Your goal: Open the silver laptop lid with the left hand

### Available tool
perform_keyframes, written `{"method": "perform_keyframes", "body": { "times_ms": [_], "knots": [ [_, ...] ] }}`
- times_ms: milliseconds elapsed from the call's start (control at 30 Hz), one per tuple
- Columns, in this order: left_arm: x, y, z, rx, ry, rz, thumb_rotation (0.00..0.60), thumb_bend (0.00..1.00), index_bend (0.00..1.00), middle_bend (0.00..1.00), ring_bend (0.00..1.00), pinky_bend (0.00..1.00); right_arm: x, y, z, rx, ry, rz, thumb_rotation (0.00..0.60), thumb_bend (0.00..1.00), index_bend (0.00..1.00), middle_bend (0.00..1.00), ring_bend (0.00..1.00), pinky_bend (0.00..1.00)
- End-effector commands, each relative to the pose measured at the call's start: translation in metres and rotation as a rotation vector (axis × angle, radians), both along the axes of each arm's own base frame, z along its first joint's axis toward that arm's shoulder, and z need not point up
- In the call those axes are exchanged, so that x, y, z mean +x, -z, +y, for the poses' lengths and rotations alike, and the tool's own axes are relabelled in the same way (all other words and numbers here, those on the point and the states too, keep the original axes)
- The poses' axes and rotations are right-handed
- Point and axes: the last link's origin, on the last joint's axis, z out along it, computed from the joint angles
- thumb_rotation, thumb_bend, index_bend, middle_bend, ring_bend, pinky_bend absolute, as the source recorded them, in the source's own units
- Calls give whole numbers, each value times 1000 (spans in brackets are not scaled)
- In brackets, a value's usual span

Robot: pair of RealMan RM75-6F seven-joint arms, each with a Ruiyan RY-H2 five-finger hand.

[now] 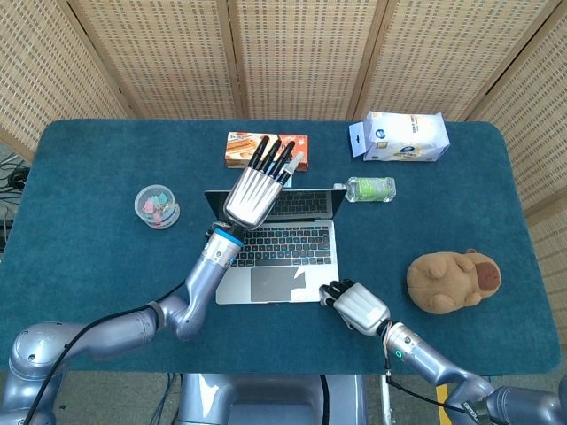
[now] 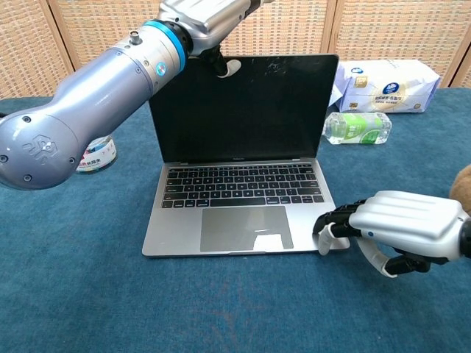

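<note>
1. Overhead, the silver laptop (image 1: 279, 248) sat near the middle of the blue table (image 1: 80, 257), its lid (image 1: 306, 204) raised and its keyboard facing the robot. The left hand (image 1: 252, 190) lay over the left part of the lid's top edge, fingers stretched long and pointing toward the far snack box (image 1: 241, 147). It seemed to push with flat fingers rather than clasp anything.

2. Also from above, the right hand (image 1: 354, 305) rested at the laptop's front right corner, fingers curled onto the base; I judged it was pinning the base down. A water bottle (image 1: 370, 188), a tissue pack (image 1: 403, 137), a plush toy (image 1: 452, 282) and a small round tub (image 1: 157, 205) lay around the laptop.

3. Up close from the chest camera, the lid (image 2: 246, 107) stood close to upright, dark screen in full view. The left hand (image 2: 206, 18) was mostly cut off at the top; a pale fingertip (image 2: 230, 68) touched the screen's upper left.

4. Low in that camera, the right hand (image 2: 390, 232) held the base corner with bent fingers.

5. To finish well, I judged the push should stay gentle and centred, easing off soon, while the base was kept pinned so it neither slid nor tipped.
</note>
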Motion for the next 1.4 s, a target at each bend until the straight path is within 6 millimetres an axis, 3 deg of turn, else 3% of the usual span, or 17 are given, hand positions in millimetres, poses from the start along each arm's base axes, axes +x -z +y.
{"method": "perform_keyframes", "body": {
  "times_ms": [33, 600, 1133, 1233, 1400],
  "knots": [
    [-1, 0, 3, 1, -4, 2, 600, 365, 0, 0, 0, 0, 0, 0, 0, 0, 0, 0, 600, 1000, 283, 257, 180, 231],
    [-15, -2, 21, 21, -51, 3, 600, 366, 0, 0, 0, 0, 0, -2, -2, -5, 2, 7, 600, 1000, 283, 257, 180, 231],
    [-21, -14, 19, 44, -70, -12, 600, 366, 0, 0, 0, 0, 3, -4, 0, -12, -10, 11, 600, 1000, 283, 257, 180, 231],
    [-18, -23, 14, 26, -43, -35, 600, 336, 0, 0, 0, 0, 6, -5, 0, -22, -13, -2, 600, 1000, 283, 257, 180, 231],
    [-12, -56, -4, -21, 72, -88, 600, 222, 0, 0, 0, 0, 20, -21, -3, -72, -36, -80, 600, 1000, 283, 257, 180, 231]
  ]
}}
